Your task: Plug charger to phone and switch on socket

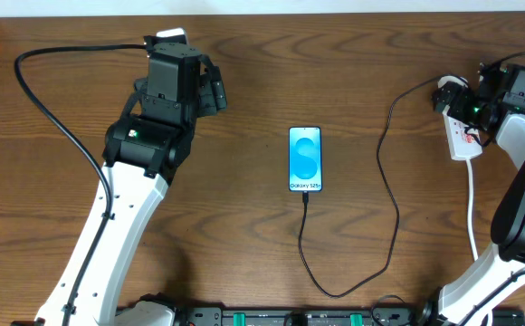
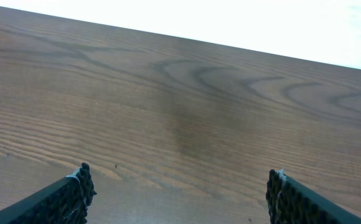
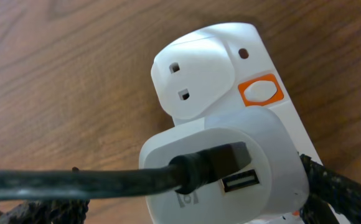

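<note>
Socket (image 1: 464, 140) beneath right gripper (image 1: 462, 101), phone (image 1: 305, 159) well apart

A wooden table (image 1: 244, 226) carries the phone (image 1: 305, 159), charger (image 1: 335, 294) and socket (image 1: 462, 139).

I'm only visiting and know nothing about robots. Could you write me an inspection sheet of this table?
Surface: brown wooden table, bare grain.
Job's things: phone flat, screen lit; charger runs from its bottom edge to a white adapter in the socket.
Clutter: nothing seen.
Grippers: left gripper open over bare wood; right gripper open, close over the adapter.
Cables: socket's white cord trails toward the near edge.
Surroundings: nothing seen.
</note>
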Tool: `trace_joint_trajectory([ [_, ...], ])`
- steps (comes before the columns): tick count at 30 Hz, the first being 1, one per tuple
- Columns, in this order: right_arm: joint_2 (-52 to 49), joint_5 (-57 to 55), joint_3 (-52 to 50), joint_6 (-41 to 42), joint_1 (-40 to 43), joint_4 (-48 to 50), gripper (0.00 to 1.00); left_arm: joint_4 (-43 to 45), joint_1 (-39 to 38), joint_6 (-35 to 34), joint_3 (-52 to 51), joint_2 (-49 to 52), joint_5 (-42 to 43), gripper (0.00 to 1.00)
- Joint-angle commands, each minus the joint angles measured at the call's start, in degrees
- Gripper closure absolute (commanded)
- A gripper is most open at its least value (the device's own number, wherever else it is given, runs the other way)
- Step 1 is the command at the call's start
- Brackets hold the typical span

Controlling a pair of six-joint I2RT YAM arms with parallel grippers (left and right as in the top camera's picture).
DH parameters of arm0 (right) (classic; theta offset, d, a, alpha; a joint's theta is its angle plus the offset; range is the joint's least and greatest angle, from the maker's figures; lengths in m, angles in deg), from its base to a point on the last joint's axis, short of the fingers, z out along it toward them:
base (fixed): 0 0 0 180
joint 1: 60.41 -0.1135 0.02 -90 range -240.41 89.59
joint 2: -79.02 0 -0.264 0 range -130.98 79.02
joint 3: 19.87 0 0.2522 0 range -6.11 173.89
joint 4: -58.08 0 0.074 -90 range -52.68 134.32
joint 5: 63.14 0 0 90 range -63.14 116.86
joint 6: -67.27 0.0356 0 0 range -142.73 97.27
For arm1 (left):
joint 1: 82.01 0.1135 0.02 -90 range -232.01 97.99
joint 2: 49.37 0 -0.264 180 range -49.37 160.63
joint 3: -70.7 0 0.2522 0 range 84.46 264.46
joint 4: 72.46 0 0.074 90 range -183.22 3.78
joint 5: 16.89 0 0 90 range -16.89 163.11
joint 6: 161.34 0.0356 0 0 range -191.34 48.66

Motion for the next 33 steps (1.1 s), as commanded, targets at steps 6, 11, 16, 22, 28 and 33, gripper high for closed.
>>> trace_joint_trajectory([
  [6, -4.2, 19.6, -7.2, 9.3, -7.9, -2.1, 0.01, 0.0, -0.1, 0.5, 0.3, -0.5, -0.7, 0.1],
  [11, -4.2, 19.5, -7.3, 11.1, -8.1, -2.2, 0.01, 0.0, -0.1, 0.5, 0.3, -0.5, -0.7, 0.1],
  [16, -4.2, 17.4, -7.3, 11.9, -9.7, -2.1, 0.01, 0.0, -0.1, 0.5, 0.3, -0.5, -0.7, 0.1],
  [22, -4.2, 16.7, -7.3, 11.9, -10.9, 0.0, 0.01, 0.0, -0.1, 0.5, 0.3, -0.5, -0.7, 0.1],
  [28, -4.2, 16.3, -7.3, 11.9, -9.8, 1.1, 0.01, 0.0, -0.1, 0.5, 0.3, -0.5, -0.7, 0.1],
  [33, -4.0, 16.4, -7.2, 11.8, -8.2, 1.2, 0.01, 0.0, -0.1, 0.5, 0.3, -0.5, -0.7, 0.1],
])
